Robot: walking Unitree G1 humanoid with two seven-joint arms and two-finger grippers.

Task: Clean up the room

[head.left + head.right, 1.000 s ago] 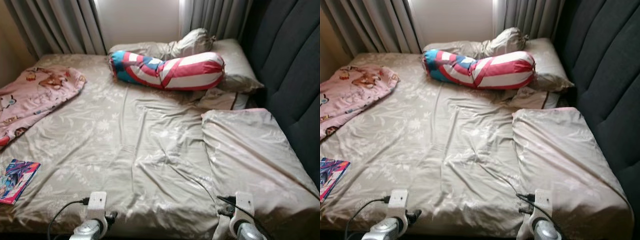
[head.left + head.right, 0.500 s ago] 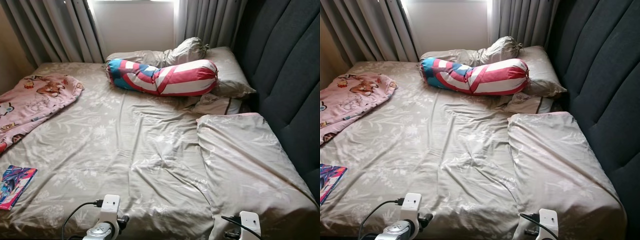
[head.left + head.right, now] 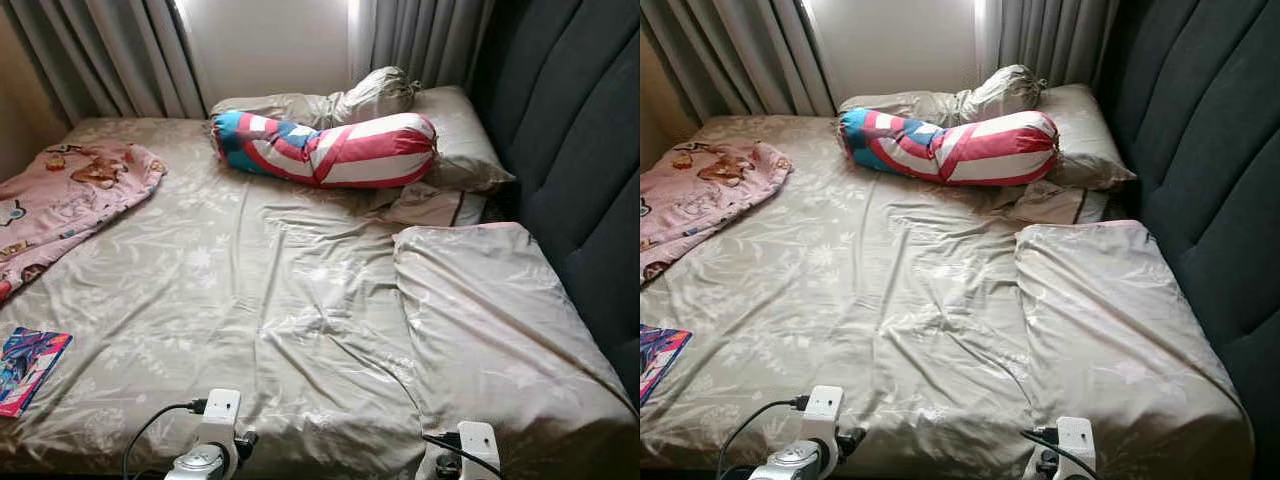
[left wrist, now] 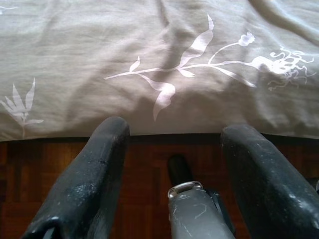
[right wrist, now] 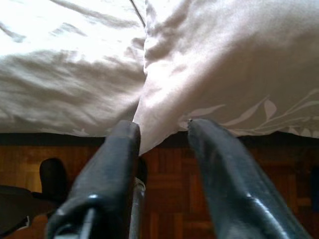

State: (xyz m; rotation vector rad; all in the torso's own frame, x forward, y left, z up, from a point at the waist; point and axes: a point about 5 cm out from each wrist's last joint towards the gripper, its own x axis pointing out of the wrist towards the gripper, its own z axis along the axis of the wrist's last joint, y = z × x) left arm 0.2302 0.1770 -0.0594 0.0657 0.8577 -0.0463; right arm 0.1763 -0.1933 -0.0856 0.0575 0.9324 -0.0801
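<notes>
Fingers of your left gripper point(image 4: 172, 149) stand apart and empty at the bed's point(image 3: 300, 290) near edge, above the wooden floor point(image 4: 149, 179). Your right gripper point(image 5: 164, 144) is spread too, a corner of the folded grey blanket point(image 3: 490, 310) hanging between its fingers. On the sheet lie a striped bolster point(image 3: 325, 150), a pink blanket point(image 3: 60, 200) and a magazine point(image 3: 28, 365).

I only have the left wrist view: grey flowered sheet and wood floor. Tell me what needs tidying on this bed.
Observer: A comic book lies at the near left corner of the bed.
Operator: Go on, name the next thing.
Observer: A pink blanket is crumpled along the left side.
Operator: Report the right gripper.
Observer: The right gripper is open at the bed's near edge, and a corner of the folded grey blanket hangs between its fingers.
</notes>
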